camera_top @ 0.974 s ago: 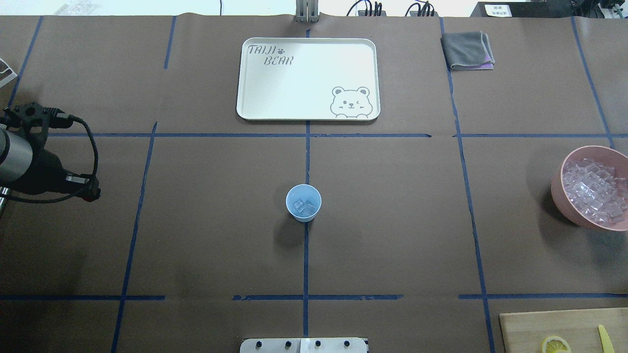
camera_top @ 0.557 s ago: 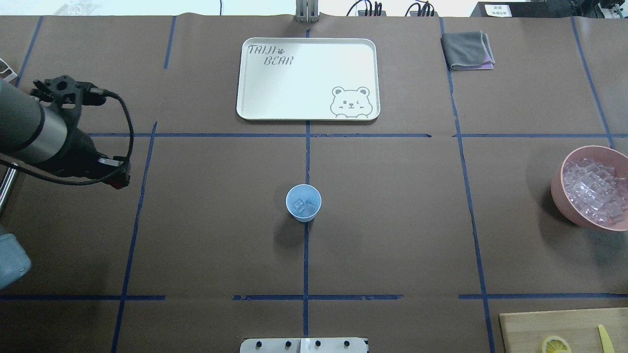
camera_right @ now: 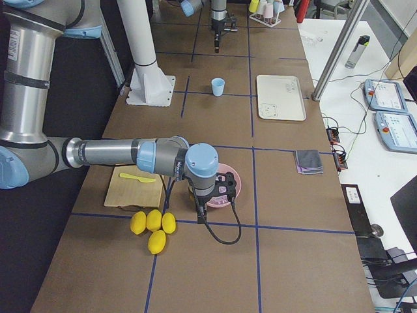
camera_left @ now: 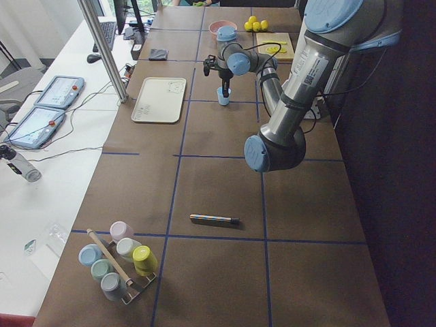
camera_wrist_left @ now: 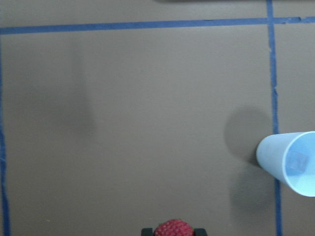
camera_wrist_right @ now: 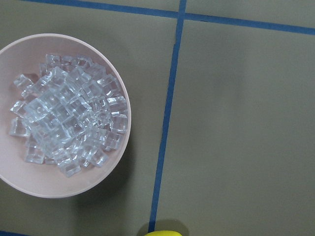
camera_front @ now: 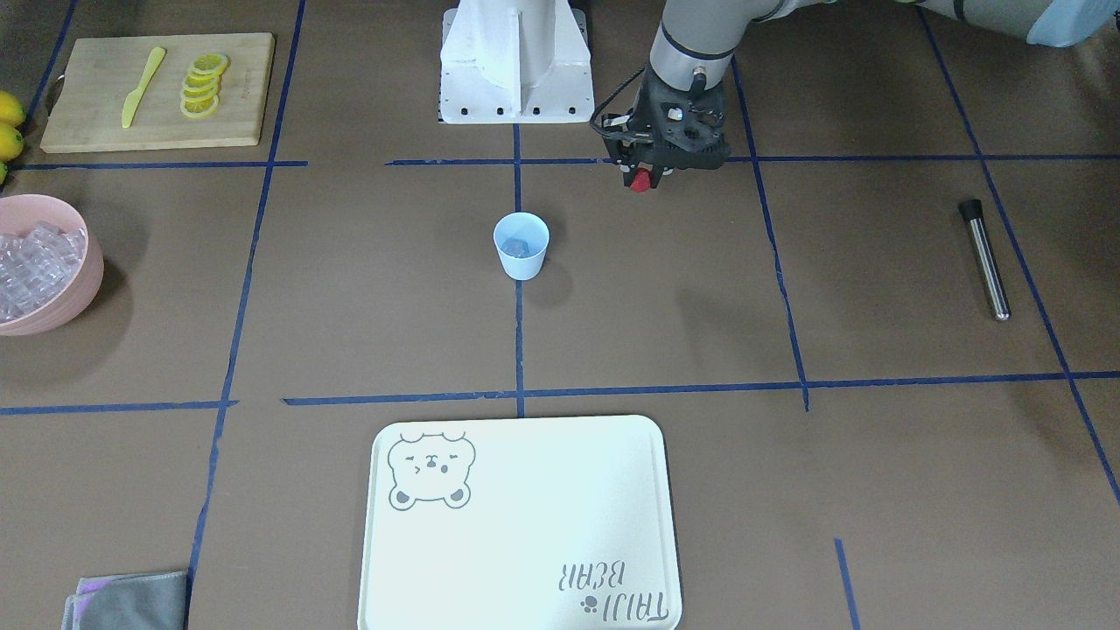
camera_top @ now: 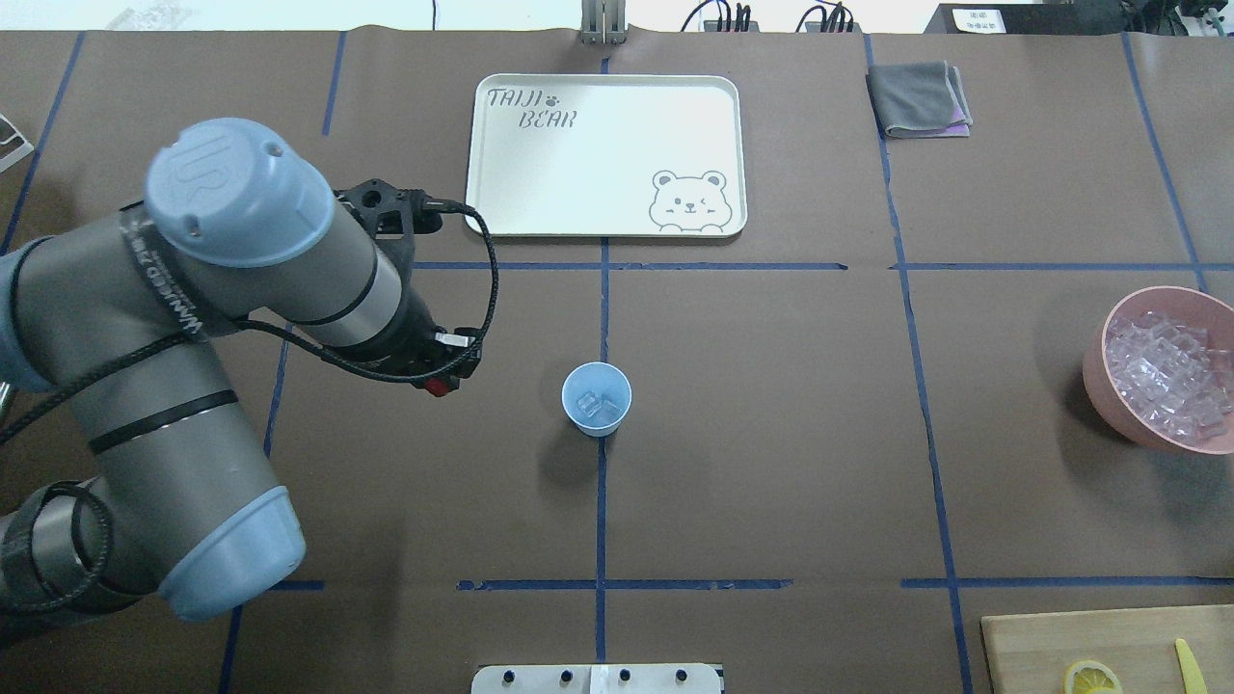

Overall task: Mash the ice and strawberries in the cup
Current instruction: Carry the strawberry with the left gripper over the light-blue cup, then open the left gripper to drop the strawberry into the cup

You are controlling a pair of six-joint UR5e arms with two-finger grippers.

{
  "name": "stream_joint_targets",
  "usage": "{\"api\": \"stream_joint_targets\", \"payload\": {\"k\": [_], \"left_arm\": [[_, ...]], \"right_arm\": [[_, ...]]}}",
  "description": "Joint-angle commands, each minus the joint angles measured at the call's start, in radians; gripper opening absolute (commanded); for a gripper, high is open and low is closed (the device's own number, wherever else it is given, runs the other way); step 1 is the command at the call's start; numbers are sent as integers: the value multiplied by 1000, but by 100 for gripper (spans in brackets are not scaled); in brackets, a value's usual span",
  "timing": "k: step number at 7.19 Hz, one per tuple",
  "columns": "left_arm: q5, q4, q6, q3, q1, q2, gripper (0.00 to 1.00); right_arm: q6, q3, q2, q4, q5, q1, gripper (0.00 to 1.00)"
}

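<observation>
The pale blue cup [camera_top: 597, 398] stands upright at the table's centre on a blue tape line, with a few clear ice cubes [camera_top: 599, 408] in its bottom. My left gripper [camera_top: 439, 387] hangs to the cup's left, apart from it, shut on a small red strawberry [camera_top: 440, 389]. In the left wrist view the strawberry [camera_wrist_left: 173, 228] sits between the fingers at the bottom edge and the cup [camera_wrist_left: 290, 162] lies at the right. The right gripper [camera_right: 198, 201] hangs over the pink bowl; I cannot tell its state.
A pink bowl [camera_top: 1095, 371] heaped with ice [camera_wrist_right: 64, 123] stands at the right edge. A white bear tray [camera_top: 605, 154] lies behind the cup and a grey cloth [camera_top: 919, 98] further back. A metal rod [camera_front: 984, 258], a cutting board [camera_front: 157, 87] with lemon slices and whole lemons [camera_right: 153, 225] lie about.
My left arm has swung in from the table's left edge toward the cup, carrying the red strawberry. The cup and its ice have not moved.
</observation>
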Motion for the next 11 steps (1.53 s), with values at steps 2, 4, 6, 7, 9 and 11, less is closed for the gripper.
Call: {"api": "stream_joint_targets", "payload": {"k": [2, 4, 6, 7, 9, 11], "left_arm": [[67, -16, -100, 218, 48, -201, 4], [70, -39, -124, 306, 70, -263, 4], [102, -69, -126, 323, 101, -261, 14], [102, -69, -126, 323, 101, -261, 43], [104, -69, -125, 322, 102, -258, 100], [101, -69, -114, 308, 101, -246, 100]], "right_arm": [[0, 1, -1, -1, 3, 0, 99], [2, 1, -1, -1, 2, 0, 99], [2, 0, -1, -1, 2, 0, 99], [2, -2, -1, -1, 0, 0, 99], [2, -2, -1, -1, 0, 0, 99], [8, 1, 0, 0, 3, -2, 99]]}}
